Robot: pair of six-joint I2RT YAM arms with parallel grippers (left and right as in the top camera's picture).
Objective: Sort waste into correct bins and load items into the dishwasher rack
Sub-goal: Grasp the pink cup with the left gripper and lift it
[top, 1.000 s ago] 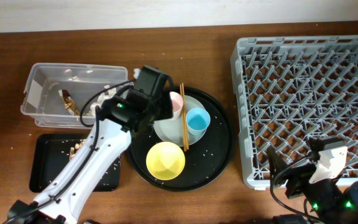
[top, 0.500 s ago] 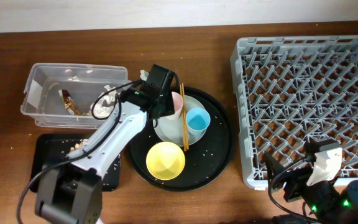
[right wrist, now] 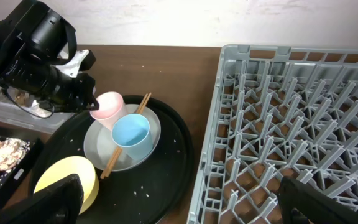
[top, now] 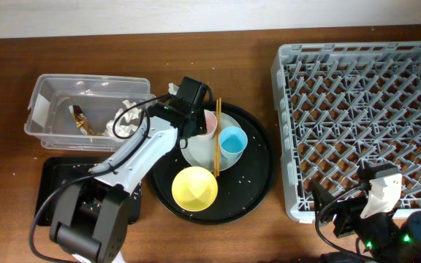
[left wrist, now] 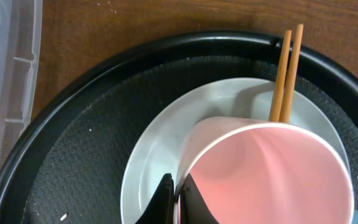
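Note:
My left gripper [top: 196, 124] [left wrist: 178, 200] is shut on the left rim of the small pink cup [top: 210, 123] [left wrist: 266, 168] [right wrist: 107, 106], one finger inside and one outside. The cup stands tilted on the pale grey plate [top: 199, 155] [left wrist: 157, 149]. The wooden chopsticks [top: 217, 139] [left wrist: 284, 74] lie across the plate between the pink cup and the light-blue cup [top: 232, 140] [right wrist: 131, 134]. The yellow bowl [top: 194, 188] [right wrist: 64, 180] sits in front of them. My right gripper [top: 357, 213] [right wrist: 185, 202] is open and empty over the near left corner of the grey dishwasher rack [top: 364, 102] [right wrist: 291, 124].
The dishes rest on a big round black tray [top: 258, 175]. The clear box [top: 50, 102] at the left holds white tissue [top: 123, 120] and a brown wrapper scrap [top: 81, 119]. The shallow black tray [top: 57, 190] in front of it holds tan food scraps [right wrist: 2, 152].
My left gripper has moved down onto the pink cup's rim. The right arm has barely moved.

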